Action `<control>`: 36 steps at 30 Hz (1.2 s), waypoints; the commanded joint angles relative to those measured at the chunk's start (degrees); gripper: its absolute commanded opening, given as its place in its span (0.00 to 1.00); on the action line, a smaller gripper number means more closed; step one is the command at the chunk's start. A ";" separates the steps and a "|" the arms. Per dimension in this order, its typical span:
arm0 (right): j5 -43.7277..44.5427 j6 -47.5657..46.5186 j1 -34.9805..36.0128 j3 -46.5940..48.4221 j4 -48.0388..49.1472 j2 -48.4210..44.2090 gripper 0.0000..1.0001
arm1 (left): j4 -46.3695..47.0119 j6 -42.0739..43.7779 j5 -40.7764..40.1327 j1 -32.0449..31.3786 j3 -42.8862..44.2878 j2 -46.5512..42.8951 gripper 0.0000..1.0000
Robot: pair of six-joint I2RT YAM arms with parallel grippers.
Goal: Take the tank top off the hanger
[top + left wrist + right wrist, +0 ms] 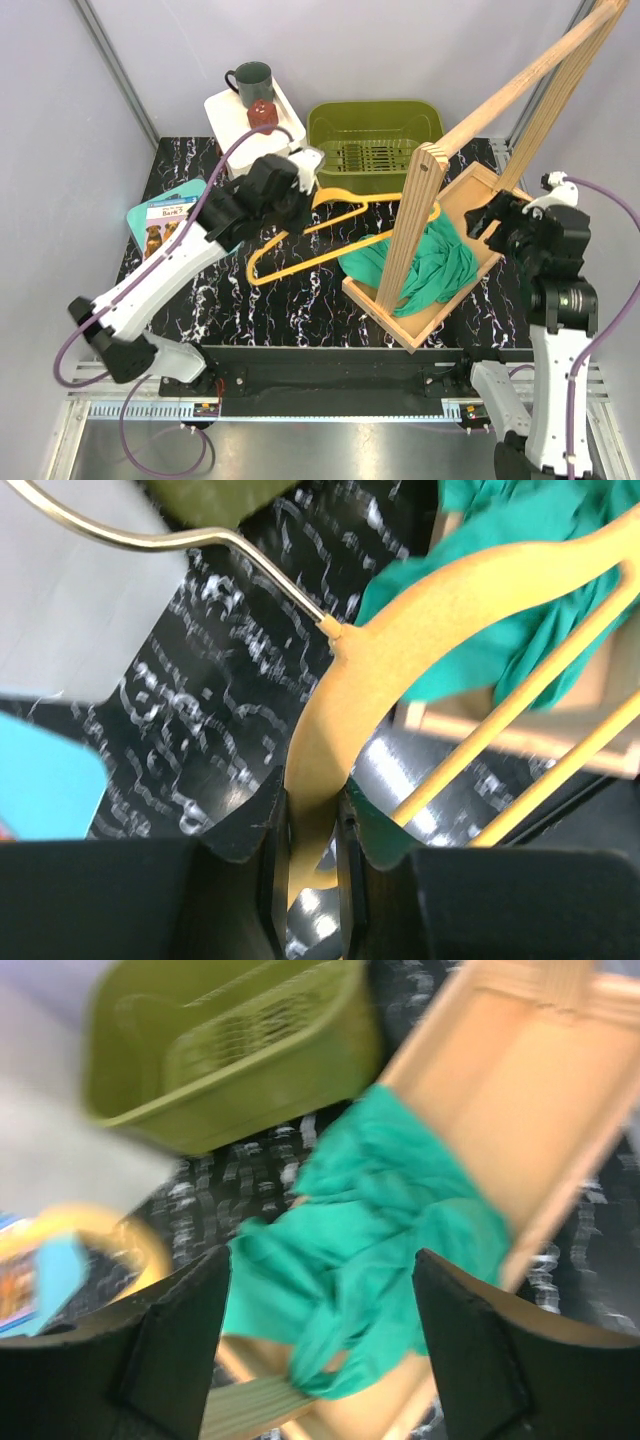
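Note:
The yellow hanger point(330, 235) hangs tilted above the black marbled table, its thin metal hook point(150, 540) pointing away. My left gripper point(300, 185) is shut on the hanger's shoulder near the hook, the flat yellow plastic point(340, 710) pinched between its jaws point(313, 830). The teal tank top point(430, 265) lies bunched on the wooden rack's base board. The hanger's right end reaches over the cloth point(500, 630); whether it still passes through it is hidden by the rack post. My right gripper point(487, 222) hovers open high up, to the right of the heap point(380, 1220), with nothing between its fingers point(320, 1290).
A slanted wooden rack post point(415, 230) rises from its tray-like base point(520, 1090) in front of the tank top. An olive-green basket point(375, 135) stands behind. At back left sit a white box point(235, 125), a dark mug point(252, 82) and a red item point(263, 113). A blue book point(165, 215) lies left.

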 commanded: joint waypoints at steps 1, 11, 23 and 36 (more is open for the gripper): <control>-16.75 4.47 0.09 -2.77 4.20 -6.32 0.87 | 7.62 -5.88 3.20 0.08 9.18 5.38 0.00; -27.42 12.65 0.09 -12.00 15.81 -15.19 0.88 | 17.21 -10.30 17.70 -1.23 12.36 11.80 0.00; -26.17 4.56 0.09 -2.95 3.60 -12.74 0.89 | 18.80 14.32 21.72 3.05 0.76 0.82 0.00; -39.28 5.18 0.09 -3.83 5.44 -15.20 0.65 | 15.19 23.12 30.54 5.00 -1.00 -2.09 0.00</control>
